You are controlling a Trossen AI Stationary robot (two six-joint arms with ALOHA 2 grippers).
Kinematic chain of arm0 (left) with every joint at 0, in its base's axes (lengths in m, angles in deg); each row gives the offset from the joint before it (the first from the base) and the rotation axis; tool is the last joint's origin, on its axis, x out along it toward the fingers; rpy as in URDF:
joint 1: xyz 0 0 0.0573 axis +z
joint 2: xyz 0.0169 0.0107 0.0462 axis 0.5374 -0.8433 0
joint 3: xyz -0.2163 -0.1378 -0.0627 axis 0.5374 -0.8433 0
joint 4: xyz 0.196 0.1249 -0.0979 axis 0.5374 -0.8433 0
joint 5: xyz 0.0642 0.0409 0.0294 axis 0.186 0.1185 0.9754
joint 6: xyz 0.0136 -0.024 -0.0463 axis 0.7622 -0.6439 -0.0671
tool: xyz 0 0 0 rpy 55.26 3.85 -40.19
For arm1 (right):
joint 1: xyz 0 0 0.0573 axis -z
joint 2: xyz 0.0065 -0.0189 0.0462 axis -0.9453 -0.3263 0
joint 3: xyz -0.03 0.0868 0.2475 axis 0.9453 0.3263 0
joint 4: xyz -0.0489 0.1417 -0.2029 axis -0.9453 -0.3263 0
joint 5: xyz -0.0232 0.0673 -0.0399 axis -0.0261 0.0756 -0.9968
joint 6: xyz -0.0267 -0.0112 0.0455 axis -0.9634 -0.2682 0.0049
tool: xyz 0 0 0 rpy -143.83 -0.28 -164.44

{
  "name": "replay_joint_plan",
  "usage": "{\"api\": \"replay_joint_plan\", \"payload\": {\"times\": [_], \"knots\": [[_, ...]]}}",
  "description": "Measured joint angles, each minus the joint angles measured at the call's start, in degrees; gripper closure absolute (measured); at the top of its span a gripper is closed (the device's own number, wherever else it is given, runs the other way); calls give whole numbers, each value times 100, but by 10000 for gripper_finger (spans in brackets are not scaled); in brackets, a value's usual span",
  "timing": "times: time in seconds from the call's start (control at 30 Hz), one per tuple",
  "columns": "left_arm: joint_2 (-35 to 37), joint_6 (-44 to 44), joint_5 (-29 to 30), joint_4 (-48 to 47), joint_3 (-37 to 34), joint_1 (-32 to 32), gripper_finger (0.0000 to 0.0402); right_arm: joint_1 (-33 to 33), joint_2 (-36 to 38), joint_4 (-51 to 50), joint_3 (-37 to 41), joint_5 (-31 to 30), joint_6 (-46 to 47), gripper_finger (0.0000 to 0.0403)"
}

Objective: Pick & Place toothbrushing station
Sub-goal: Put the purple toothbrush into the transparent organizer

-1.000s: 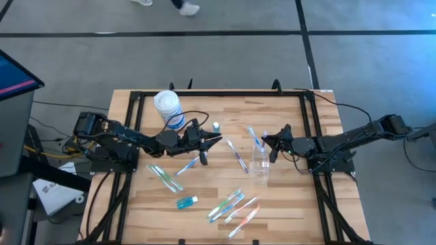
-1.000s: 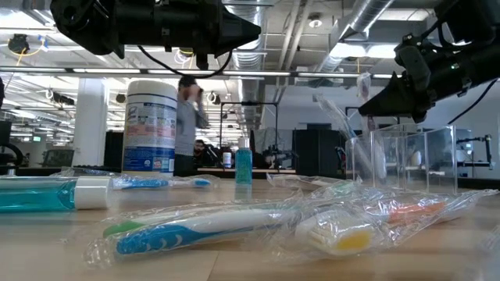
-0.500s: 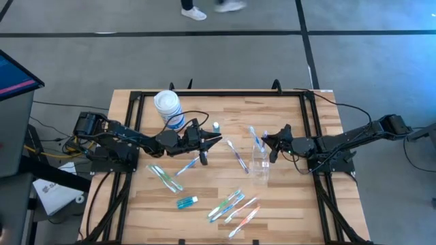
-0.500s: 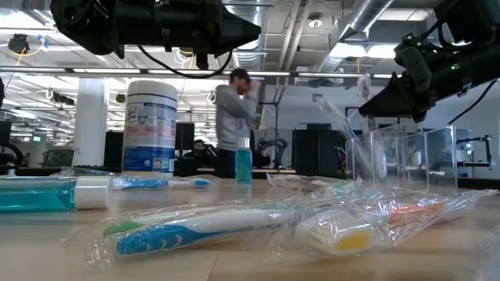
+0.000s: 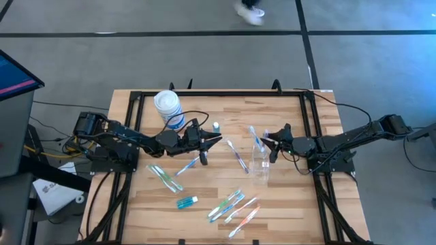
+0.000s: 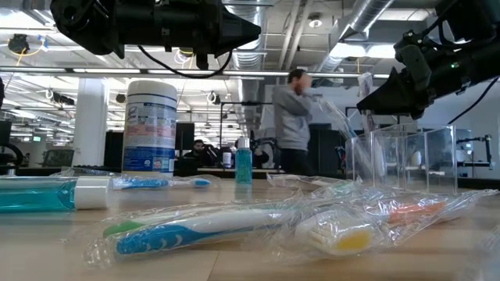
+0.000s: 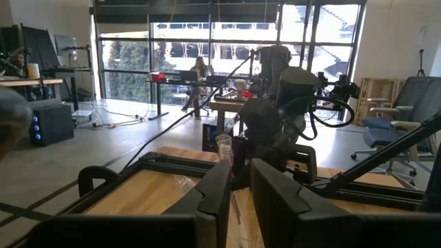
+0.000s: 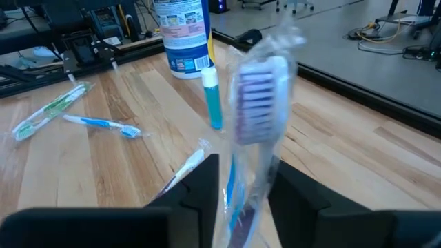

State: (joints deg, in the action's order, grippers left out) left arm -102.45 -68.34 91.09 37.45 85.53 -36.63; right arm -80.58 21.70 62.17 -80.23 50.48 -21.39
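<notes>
A wrapped blue toothbrush (image 5: 255, 138) stands tilted in the small clear cup (image 5: 259, 164), handle end down, its head (image 8: 258, 89) up. My right gripper (image 5: 266, 141) is open, level with the brush, one finger on each side of its neck. Left of mid-table my left gripper (image 5: 216, 141) hovers slightly open and empty, pointing at the table's right edge. More wrapped toothbrushes lie flat on the wood: a green pair (image 5: 165, 178), blue ones (image 5: 237, 155), several near the front (image 5: 231, 206). A teal tube (image 5: 187, 201) lies at the front and a small one (image 8: 213, 100) stands upright. My right gripper's fingers (image 8: 207, 186) flank the wrapped toothbrush just below its head (image 8: 241, 172), coming level from the table's right. Whether they touch the wrapper I cannot tell. The brush leans in the cup on its own.
A white canister with a blue label (image 5: 168, 109) stands at the far left of the table. A black frame (image 5: 218, 93) rims the wooden top. In the low view, wrapped brushes (image 6: 234, 222) lie close to the front edge. A person walks through the room behind.
My right gripper has opened around the toothbrush in the cup without shifting its place. The brush stays leaning in the cup. My left arm has kept still. A person has crossed the room behind the table.
</notes>
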Motion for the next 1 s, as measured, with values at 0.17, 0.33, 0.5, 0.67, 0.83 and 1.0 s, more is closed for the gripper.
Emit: {"api": "replay_joint_plan", "payload": {"times": [0.17,0.33,0.5,0.67,0.83,1.0], "knots": [[0,0,0,0,0,0,349,0,0,-50,-25,-1,-75,241],[0,-1,1,0,0,0,349,0,0,-248,-216,-23,-285,207],[0,0,0,0,0,0,349,0,0,-488,-316,-276,-295,189],[0,0,0,0,0,0,349,0,10,-522,-326,-444,-350,184],[0,0,0,0,0,0,349,0,76,-522,-328,-477,-469,183],[0,-1,1,0,0,0,349,0,337,-555,-330,-584,-634,183]]}}
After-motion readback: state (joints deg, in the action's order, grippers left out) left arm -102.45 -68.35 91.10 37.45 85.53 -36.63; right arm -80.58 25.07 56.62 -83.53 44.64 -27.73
